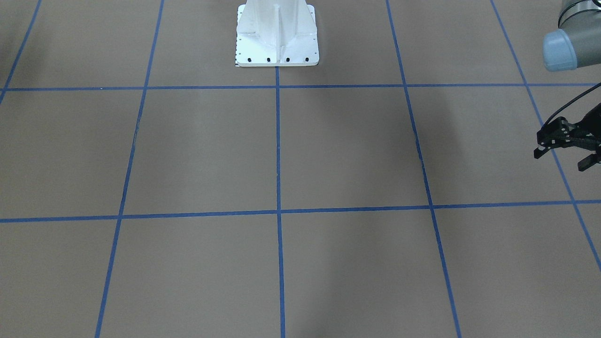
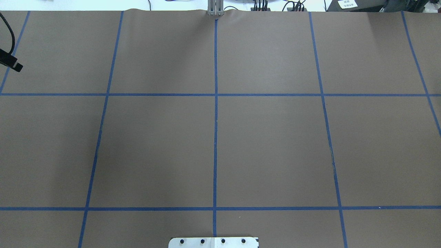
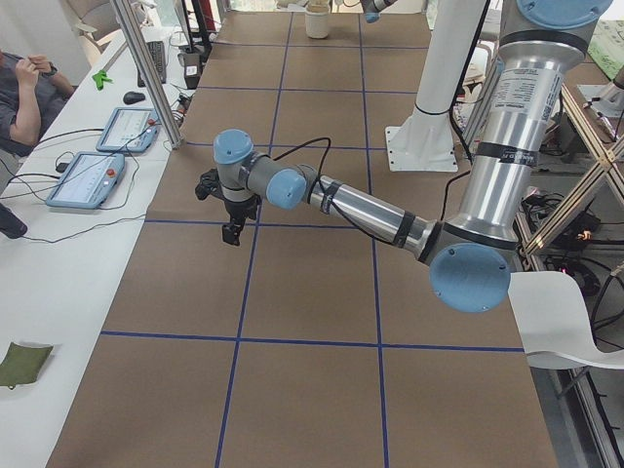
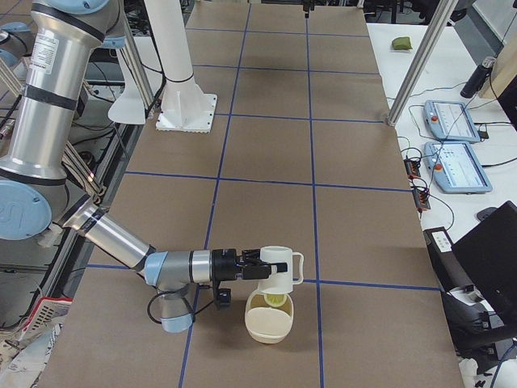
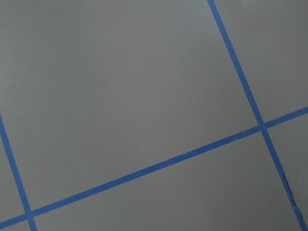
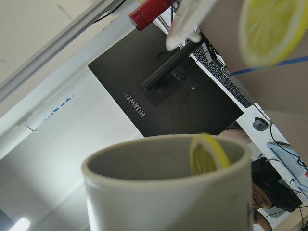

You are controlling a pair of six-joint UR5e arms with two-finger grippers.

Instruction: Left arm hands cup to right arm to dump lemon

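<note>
In the exterior right view the white cup (image 4: 275, 270) hangs at the tip of my right gripper (image 4: 252, 267), tipped mouth-down over a cream bowl (image 4: 269, 325). This gripper is shut on it. A yellow lemon slice (image 4: 276, 300) lies in the bowl. In the right wrist view the cup (image 6: 168, 192) fills the bottom, with a lemon slice (image 6: 207, 155) at its rim and another slice (image 6: 272, 29) at the top right. My left gripper (image 1: 561, 159) is open and empty, above the table at its left end.
The white robot pedestal (image 1: 277, 37) stands at the table's middle back edge. Blue tape lines (image 2: 215, 113) grid the brown table. A seated operator (image 3: 24, 88) and tablets (image 3: 97, 175) are on the side bench. A black monitor (image 4: 485, 267) is beside the table.
</note>
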